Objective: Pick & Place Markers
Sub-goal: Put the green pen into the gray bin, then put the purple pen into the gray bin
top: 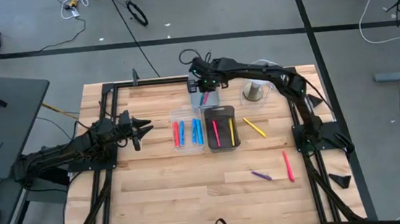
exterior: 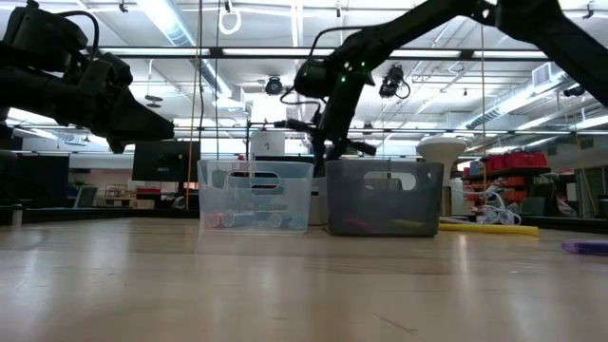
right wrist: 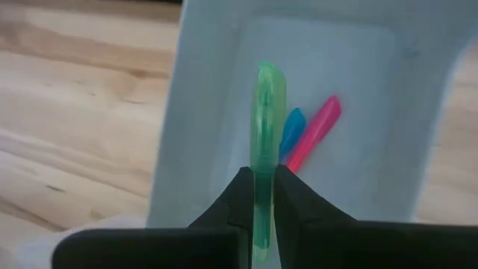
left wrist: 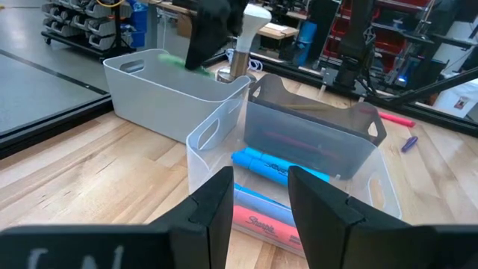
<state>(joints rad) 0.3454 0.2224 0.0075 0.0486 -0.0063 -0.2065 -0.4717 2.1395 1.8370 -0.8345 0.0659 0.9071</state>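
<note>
My right gripper [right wrist: 263, 196] hangs over a pale grey bin [top: 203, 98] at the table's far middle and is shut on a green marker [right wrist: 266, 119]. A blue marker [right wrist: 293, 128] and a pink marker [right wrist: 317, 127] lie on that bin's floor. The clear bin [top: 186, 131] holds red and blue markers [left wrist: 272, 166]. The dark bin [top: 222, 127] holds a pink and a yellow one. Loose on the table lie a yellow marker [top: 254, 127], a pink marker [top: 288, 166] and a purple marker [top: 261, 175]. My left gripper [left wrist: 258, 202] is open, left of the clear bin. My right gripper pinches the green marker between its two fingers, at the marker's near part [right wrist: 262, 183]. The fingers come from above and point down, with the marker lying nearly level across them and sticking out to one side. The marker is lifted clear above the pale grey bin's floor.
A pale round object [top: 255, 90] stands right of the grey bin. The three bins sit close together at the table's middle. Bare wood [top: 185, 189] spreads over the near half of the table. Black frame rails [top: 103, 120] run along the left and right sides.
</note>
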